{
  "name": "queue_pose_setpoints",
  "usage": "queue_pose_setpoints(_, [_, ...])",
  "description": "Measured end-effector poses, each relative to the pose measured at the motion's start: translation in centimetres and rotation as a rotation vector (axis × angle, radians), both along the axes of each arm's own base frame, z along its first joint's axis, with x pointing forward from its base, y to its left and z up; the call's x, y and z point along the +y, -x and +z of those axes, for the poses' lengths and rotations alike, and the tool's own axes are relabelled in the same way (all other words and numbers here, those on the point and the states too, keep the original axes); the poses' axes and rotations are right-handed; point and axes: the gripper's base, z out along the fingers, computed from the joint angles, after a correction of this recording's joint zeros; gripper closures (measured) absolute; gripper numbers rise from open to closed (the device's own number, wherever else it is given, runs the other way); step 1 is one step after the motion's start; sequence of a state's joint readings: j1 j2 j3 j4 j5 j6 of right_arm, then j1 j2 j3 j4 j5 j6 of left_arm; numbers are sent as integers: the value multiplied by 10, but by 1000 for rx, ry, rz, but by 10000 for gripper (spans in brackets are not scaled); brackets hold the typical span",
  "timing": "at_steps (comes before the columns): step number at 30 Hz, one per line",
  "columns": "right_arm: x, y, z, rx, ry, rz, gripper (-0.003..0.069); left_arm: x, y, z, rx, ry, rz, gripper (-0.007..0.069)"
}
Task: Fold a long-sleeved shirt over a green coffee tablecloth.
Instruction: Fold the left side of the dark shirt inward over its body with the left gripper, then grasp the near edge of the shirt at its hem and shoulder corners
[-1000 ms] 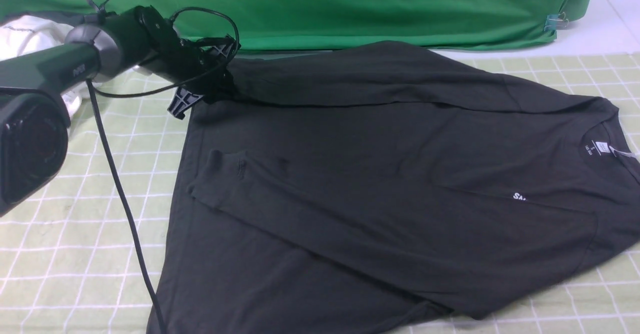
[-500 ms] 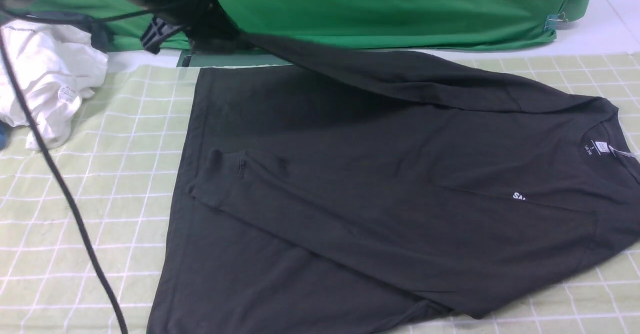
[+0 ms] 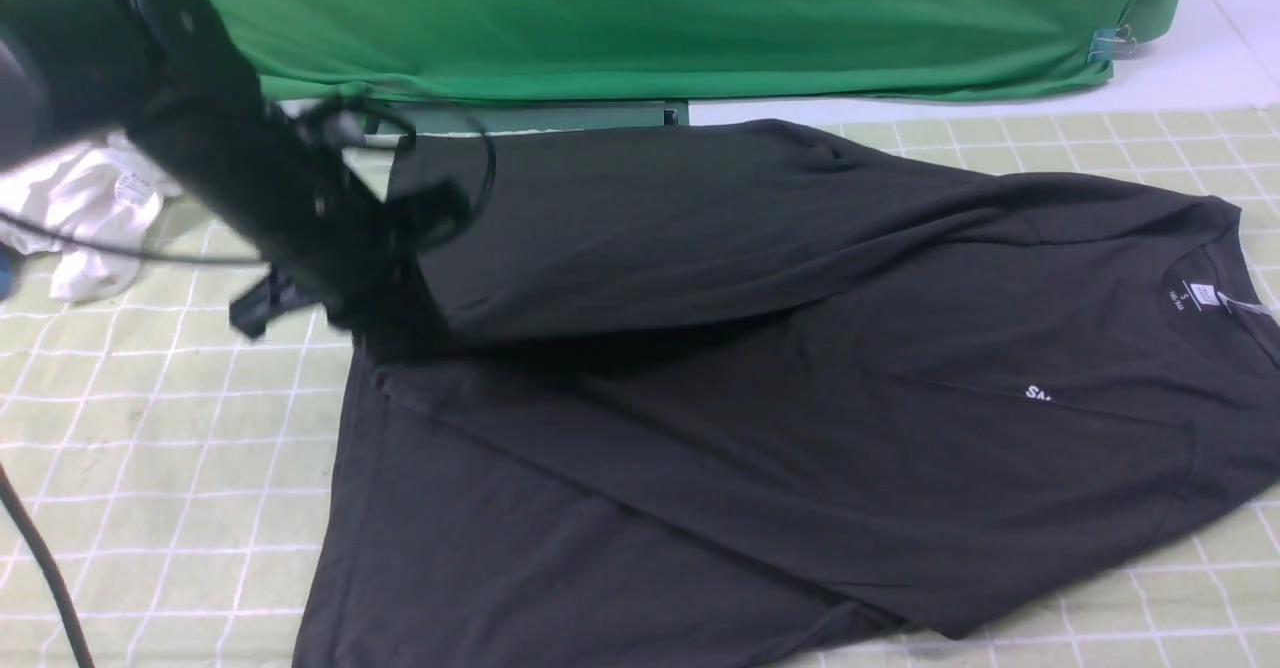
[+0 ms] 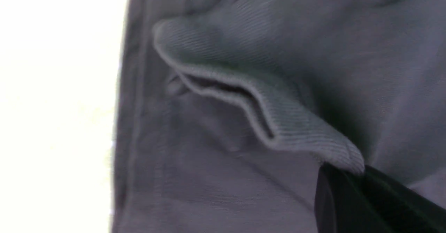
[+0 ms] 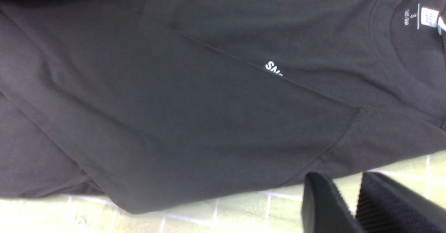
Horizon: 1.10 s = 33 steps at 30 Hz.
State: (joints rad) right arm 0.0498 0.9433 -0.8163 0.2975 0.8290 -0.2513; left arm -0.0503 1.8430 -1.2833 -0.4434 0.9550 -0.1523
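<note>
The long-sleeved shirt [image 3: 800, 398], dark charcoal with a white neck label [image 3: 1205, 295], lies spread on the green coffee tablecloth [image 3: 150, 448], collar to the right. My left gripper [image 3: 390, 320] is shut on the ribbed cuff [image 4: 296, 128] of the far sleeve and holds it over the shirt's left part, the sleeve stretched across the body. In the left wrist view the left gripper [image 4: 345, 173] pinches the cuff's end. My right gripper [image 5: 343, 177] hovers over the tablecloth beside the shirt's edge, its jaws a little apart with nothing between them. It is outside the front view.
A crumpled white garment [image 3: 90, 218] lies at the far left. Plain bright green fabric [image 3: 700, 18] hangs along the back, held by a clip [image 3: 1105, 43]. A black cable [image 3: 40, 568] runs down at the lower left.
My left arm lifted the far sleeve high, then swung it toward me and down over the shirt's body. The sleeve now covers the near sleeve's cuff.
</note>
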Motion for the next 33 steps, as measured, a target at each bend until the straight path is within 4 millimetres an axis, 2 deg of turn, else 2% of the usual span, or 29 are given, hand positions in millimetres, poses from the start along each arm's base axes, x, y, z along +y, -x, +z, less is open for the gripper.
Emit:
queue_pose_setpoints(2, [0, 0, 0, 1, 0, 0, 496, 2, 2, -9, -12, -15, 9, 601])
queue_pose_setpoints(6, [0, 0, 0, 5, -1, -1, 494, 4, 2, -13, -39, -44, 9, 573])
queue_pose_setpoints(9, [0, 1, 0, 7, -1, -1, 494, 4, 3, -11, -41, -49, -1, 514])
queue_pose_setpoints(11, [0, 1, -1, 17, -1, 1, 494, 4, 6, -7, -27, -50, -16, 445])
queue_pose_setpoints(14, [0, 2, -1, 27, -4, 2, 494, 4, 5, 6, -23, -48, -42, 349])
queue_pose_setpoints(20, [0, 3, -2, 35, -4, 4, 499, 5, 3, 61, -76, -83, -128, 157])
queue_pose_setpoints(22, [1, 3, -2, 37, -4, 4, 499, 8, 10, 72, -68, -117, -156, 121])
queue_pose_setpoints(25, [1, 3, -2, 39, -4, 6, 499, 12, 24, 76, -54, -150, -173, 104])
queue_pose_setpoints(27, [1, 3, -2, 44, -3, 7, 499, 13, 43, 74, -31, -152, -179, 104])
queue_pose_setpoints(30, [1, 3, -2, 45, -3, 7, 499, 14, 76, 56, 55, -141, -183, 112])
queue_pose_setpoints(31, [1, 3, -2, 45, -3, 7, 499, 14, 78, 53, 66, -141, -184, 113])
queue_pose_setpoints(32, [1, 3, -2, 45, -3, 7, 499, 15, 95, 41, 106, -139, -183, 122])
queue_pose_setpoints(33, [1, 3, -2, 45, -3, 7, 499, 15, 102, 37, 114, -140, -178, 126])
